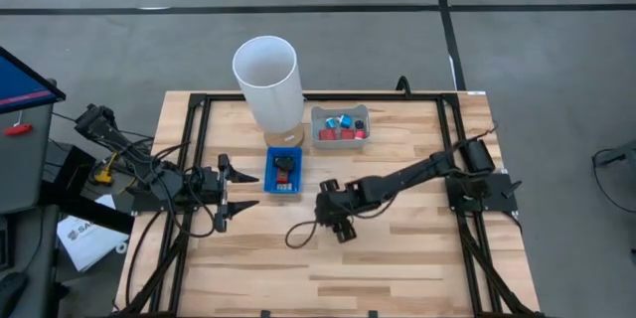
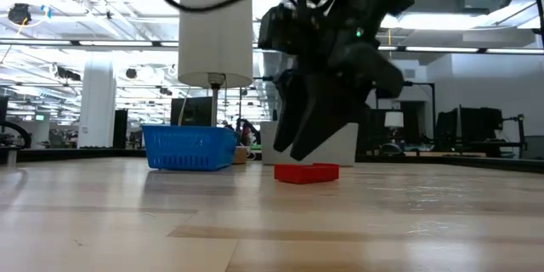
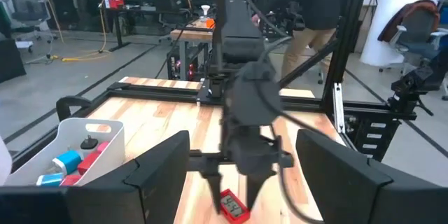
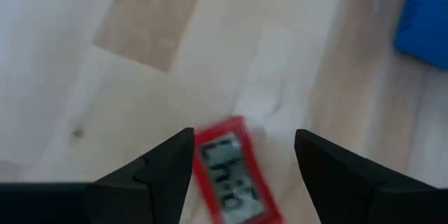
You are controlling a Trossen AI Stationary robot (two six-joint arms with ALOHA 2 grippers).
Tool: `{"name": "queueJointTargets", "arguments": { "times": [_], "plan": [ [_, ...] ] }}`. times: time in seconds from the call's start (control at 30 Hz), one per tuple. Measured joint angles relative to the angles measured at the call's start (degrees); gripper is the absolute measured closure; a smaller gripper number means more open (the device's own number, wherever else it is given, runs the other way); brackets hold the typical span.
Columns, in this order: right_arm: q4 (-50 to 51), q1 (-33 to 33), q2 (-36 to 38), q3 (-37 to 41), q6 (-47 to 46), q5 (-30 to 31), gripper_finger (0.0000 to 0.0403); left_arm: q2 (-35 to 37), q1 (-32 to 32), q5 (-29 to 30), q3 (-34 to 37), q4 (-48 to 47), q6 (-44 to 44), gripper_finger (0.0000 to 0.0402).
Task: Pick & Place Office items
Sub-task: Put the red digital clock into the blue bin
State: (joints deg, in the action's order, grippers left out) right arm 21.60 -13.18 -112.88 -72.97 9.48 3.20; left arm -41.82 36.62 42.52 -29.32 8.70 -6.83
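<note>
1. Right gripper point(image 4: 241, 155) hangs with fingers spread over the small red rectangular plastic display piece point(image 4: 231, 171) lying on the light wooden table point(image 1: 397, 258).
2. Step judged: pre-grasp; next needs lowering, then closing.
3. Left gripper point(image 1: 227, 194) waits, fingers apart, beside the flat blue rectangular tray point(image 1: 283, 173).

The table point(image 1: 397, 258) is pale wood in light and darker planks, framed by black rails, and both arms with the left gripper point(image 1: 223, 193) and right gripper point(image 1: 331, 221) are black. A red item with a grey display showing dark digits point(image 4: 234, 175) lies on the wood, while the blue tray point(image 1: 269, 172) holds red and black pieces. The white bin point(image 1: 339, 125) carries red, blue and black bits, beside a plain white cylinder point(image 1: 268, 81)
</note>
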Motion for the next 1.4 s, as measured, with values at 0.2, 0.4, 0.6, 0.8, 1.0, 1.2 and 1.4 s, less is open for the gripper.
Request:
{"name": "queueJointTargets", "arguments": {
  "times": [0.2,0.4,0.6,0.8,1.0,1.2,1.4],
  "plan": [
    [0.0,2.2,0.0,1.0,2.9,-5.2,0.0163,0.1,0.0,0.0,0.0,0.4,-0.1,0.0143],
    [0.2,1.2,0.0,3.7,3.0,-6.2,0.0163,0.2,0.0,-0.1,0.0,0.3,-1.2,0.0143],
    [-4.0,0.6,0.2,6.7,-1.0,-6.6,0.0163,0.2,0.0,-0.1,0.0,0.3,-1.2,0.0143],
    [-5.2,-0.5,0.4,7.7,-6.8,-5.7,0.0191,0.2,0.0,-0.1,0.0,0.3,-1.2,0.0143],
    [-7.6,-1.4,0.3,7.9,-13.6,-5.2,0.0258,0.2,0.0,-0.1,0.0,0.3,-1.2,0.0143],
    [-11.9,-1.9,0.4,7.8,-20.0,-8.4,0.0276,0.2,0.0,-0.3,0.0,0.3,-1.2,0.0143],
    [-18.0,-2.0,0.4,2.7,-25.0,-13.3,0.0246,0.2,0.5,-0.5,0.0,-1.8,3.1,0.0143]
  ]
}}
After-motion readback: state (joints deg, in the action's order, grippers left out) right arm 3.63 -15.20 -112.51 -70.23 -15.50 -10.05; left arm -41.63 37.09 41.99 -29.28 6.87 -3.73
